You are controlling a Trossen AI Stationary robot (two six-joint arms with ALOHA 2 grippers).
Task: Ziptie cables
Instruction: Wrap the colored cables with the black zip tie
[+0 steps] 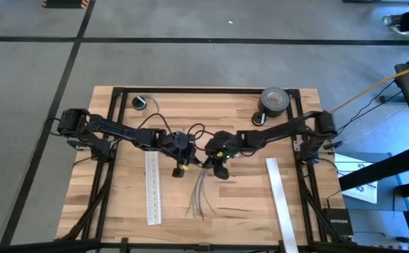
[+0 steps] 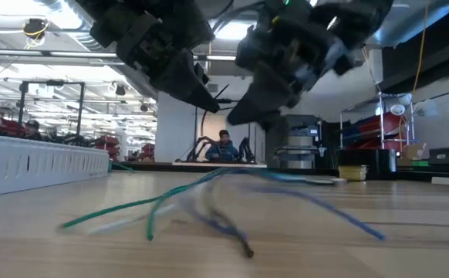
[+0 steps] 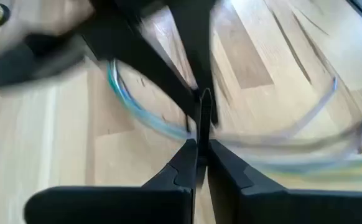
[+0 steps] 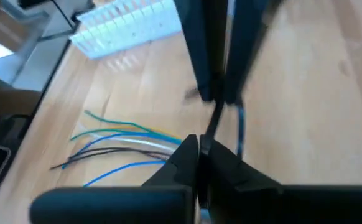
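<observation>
Left tool [image 3: 197, 148] clenched on thin black ziptie [image 3: 204, 106]; right tool [image 4: 198, 148] clenched, seemingly gripping it too.

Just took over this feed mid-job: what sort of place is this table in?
Likely a robotics lab or workshop: a wooden table on a concrete floor marked with black tape lines, another robot arm rig with a person behind it, and shelving.
</observation>
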